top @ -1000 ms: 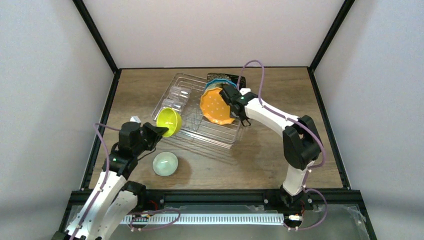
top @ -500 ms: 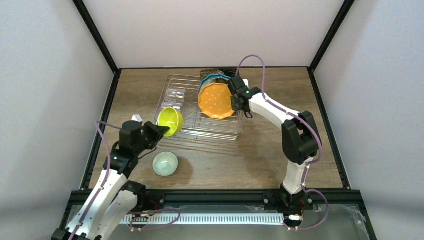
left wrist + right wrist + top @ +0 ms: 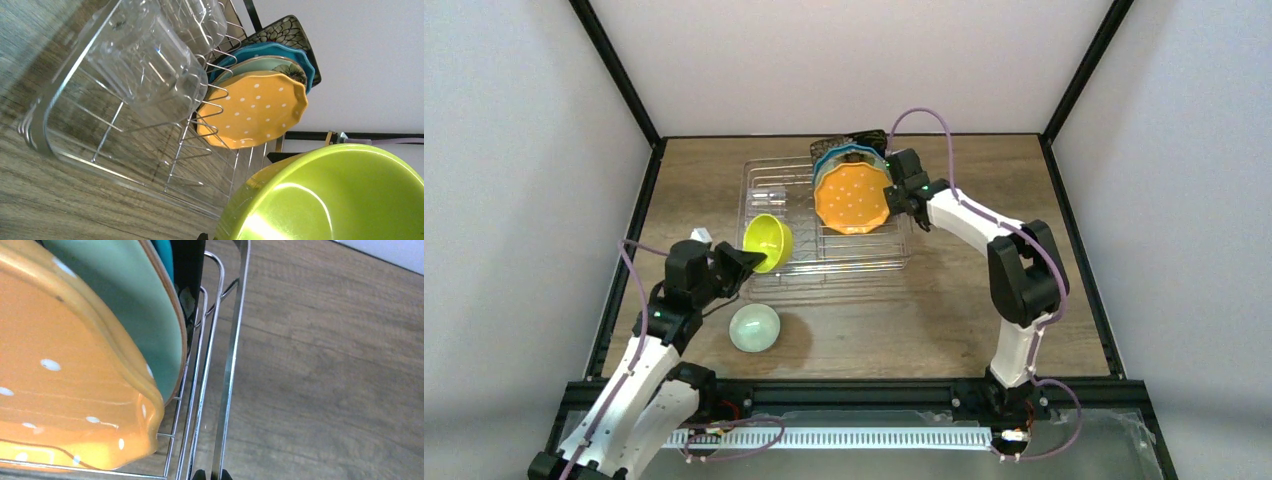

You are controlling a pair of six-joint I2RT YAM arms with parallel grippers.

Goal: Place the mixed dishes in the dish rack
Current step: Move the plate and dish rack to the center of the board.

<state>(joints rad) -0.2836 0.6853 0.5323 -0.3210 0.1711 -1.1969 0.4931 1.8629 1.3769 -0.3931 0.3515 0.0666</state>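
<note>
The dish rack (image 3: 844, 252) sits mid-table, squared to its edges. Standing in its prongs are the orange dotted plate (image 3: 852, 196), the mint flower plate (image 3: 260, 64), the teal plate (image 3: 265, 50) and the black floral plate (image 3: 849, 141). A clear glass (image 3: 150, 60) lies in the rack's left part. My right gripper (image 3: 902, 190) is shut on the rack's right rim wire (image 3: 230, 365), beside the orange plate (image 3: 60, 390). My left gripper (image 3: 746, 258) is shut on the rim of the yellow-green bowl (image 3: 768, 242), held tilted above the rack's near left corner.
A pale mint bowl (image 3: 754, 327) stands upright on the wooden table in front of the rack, close to the left arm. Black frame posts border the table on all sides. A second clear glass (image 3: 200, 20) lies further back in the rack.
The right gripper has swung the rack round, from skewed to square with the table, carrying the plates toward the back. The left gripper and bowl shifted slightly right.
</note>
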